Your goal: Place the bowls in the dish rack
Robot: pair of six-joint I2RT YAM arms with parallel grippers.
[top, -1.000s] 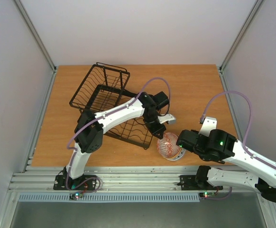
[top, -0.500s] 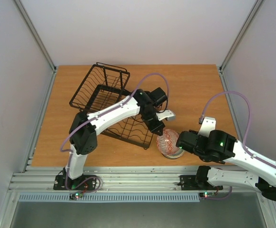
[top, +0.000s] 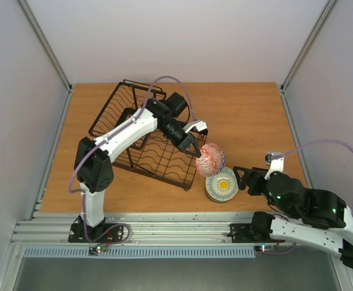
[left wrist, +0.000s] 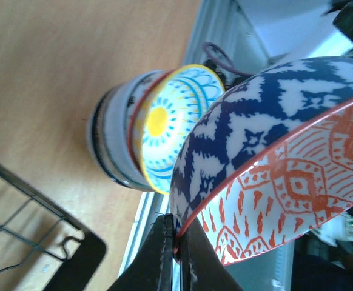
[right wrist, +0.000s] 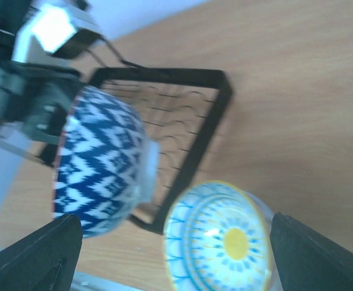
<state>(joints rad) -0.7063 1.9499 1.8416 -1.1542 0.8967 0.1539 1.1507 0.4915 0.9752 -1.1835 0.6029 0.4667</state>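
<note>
Left gripper (left wrist: 176, 250): jaws narrow, pinched on the rim of the red-and-blue bowl (top: 210, 159), blue chevrons outside and red motifs inside. Over the last second this bowl has left the stack of bowls (top: 220, 185) and now hangs on edge in the air, toward 11 o'clock of the stack and just off the 3 o'clock corner of the dish rack (top: 158, 160). The yellow-centred bowl (right wrist: 225, 239) is thereby uncovered on top of the stack. Right gripper (top: 238, 180): jaws wide and empty, drawn back from the stack toward 3 o'clock. The pick appears complete. What remains, by judgement, is a carry toward 9 o'clock over the rack wires to a divider slot.
</note>
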